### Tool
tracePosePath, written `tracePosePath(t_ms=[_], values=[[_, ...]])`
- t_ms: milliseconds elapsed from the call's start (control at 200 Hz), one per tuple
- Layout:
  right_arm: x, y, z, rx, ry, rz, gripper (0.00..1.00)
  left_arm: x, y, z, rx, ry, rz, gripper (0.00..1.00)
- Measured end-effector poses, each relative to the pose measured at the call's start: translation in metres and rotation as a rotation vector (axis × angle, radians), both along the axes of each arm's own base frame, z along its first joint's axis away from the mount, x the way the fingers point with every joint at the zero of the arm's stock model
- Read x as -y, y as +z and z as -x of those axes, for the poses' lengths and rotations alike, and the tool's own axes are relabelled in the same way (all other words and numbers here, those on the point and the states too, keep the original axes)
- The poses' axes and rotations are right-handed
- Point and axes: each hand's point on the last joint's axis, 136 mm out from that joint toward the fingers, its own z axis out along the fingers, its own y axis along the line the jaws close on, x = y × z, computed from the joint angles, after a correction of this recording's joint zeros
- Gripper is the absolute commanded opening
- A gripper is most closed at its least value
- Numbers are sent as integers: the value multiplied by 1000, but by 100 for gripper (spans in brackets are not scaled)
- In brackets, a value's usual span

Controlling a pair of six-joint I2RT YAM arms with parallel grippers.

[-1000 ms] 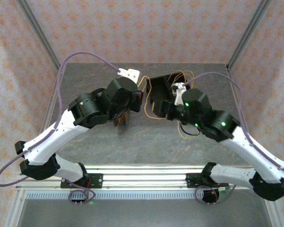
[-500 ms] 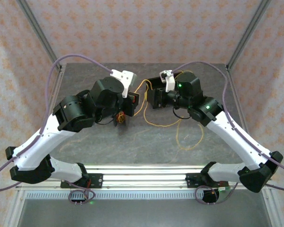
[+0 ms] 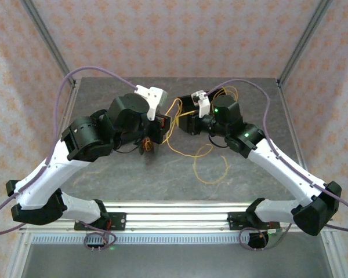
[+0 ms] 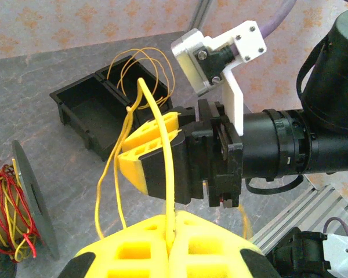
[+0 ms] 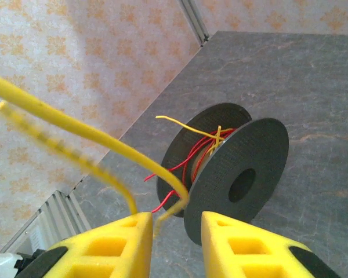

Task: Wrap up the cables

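Pinching yellow strand of cables (image 5: 75, 126) tight in left gripper (image 4: 171, 240), as anchor. Straddling same strand with right gripper (image 5: 177, 223), jaws apart, probably to slide along and feed spool (image 5: 214, 174). Leaving slack loops mid-bench (image 3: 162, 179), toward near edge.

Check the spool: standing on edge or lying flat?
Standing on edge: the spool rests on both flange rims, hole facing sideways.

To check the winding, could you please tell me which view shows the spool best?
The right wrist view: the spool shows large, both flanges and wound wires clear. The left wrist view crops it at the edge; from above the left arm mostly hides it.
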Motion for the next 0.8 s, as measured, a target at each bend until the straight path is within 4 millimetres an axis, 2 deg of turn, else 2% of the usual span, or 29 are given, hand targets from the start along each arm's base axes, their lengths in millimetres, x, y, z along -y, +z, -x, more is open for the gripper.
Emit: tracePosePath(t_ms=[340, 410, 541, 736, 761, 801], values=[[2, 9, -4, 41, -23, -13, 26, 2, 0, 3, -8, -17, 8, 0], [2, 11, -5, 49, -24, -19, 20, 3, 1, 4, -11, -25, 12, 0], [-2, 10, -9, 56, -23, -24, 0, 4, 2, 4, -17, -26, 21, 0], [-3, 9, -11, 55, -28, -22, 0, 1, 0, 3, -18, -9, 7, 0], [-2, 9, -11, 54, -34, -21, 0, 0, -1, 2, -17, -4, 1, 11], [0, 9, -12, 50, -46, -19, 0, -2, -1, 1, -12, 6, -8, 43]])
